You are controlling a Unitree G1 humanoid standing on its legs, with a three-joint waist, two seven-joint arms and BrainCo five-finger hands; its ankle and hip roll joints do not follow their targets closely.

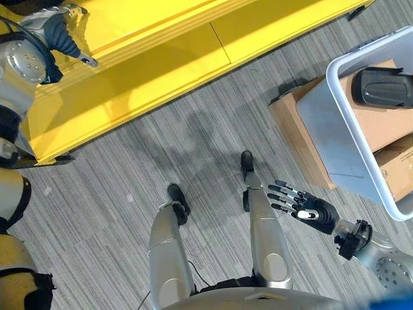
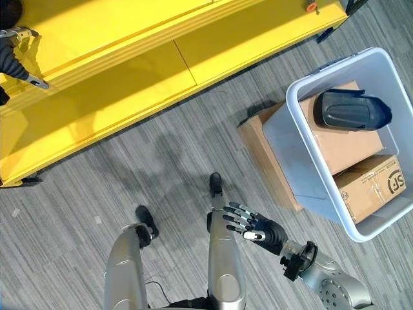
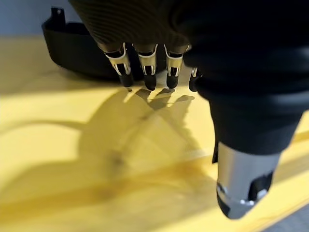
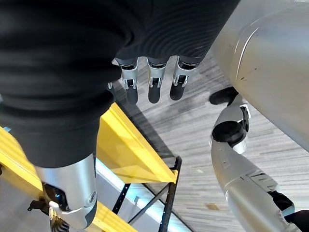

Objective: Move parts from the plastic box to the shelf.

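The pale plastic box (image 2: pixel 298 169) stands at the right on a flat carton (image 2: pixel 257 137). Inside it, a black moulded part (image 2: pixel 352 110) lies on top of one of two cardboard cartons (image 2: pixel 342 145). The yellow shelf (image 2: pixel 129 84) runs across the far side. My left hand (image 1: pixel 64 35) hovers over the shelf's left end, open and holding nothing. In the left wrist view, another black part (image 3: pixel 72 48) rests on the yellow surface just beyond its fingertips (image 3: pixel 149 79). My right hand (image 2: pixel 258 229) hangs low over the carpet, left of the box, fingers straight and empty.
Grey striped carpet (image 2: pixel 161 168) lies between the shelf and the box. A black metal leg frame (image 4: pixel 169 193) under the shelf shows in the right wrist view. An orange knob (image 2: pixel 312 6) sits on the shelf's right end.
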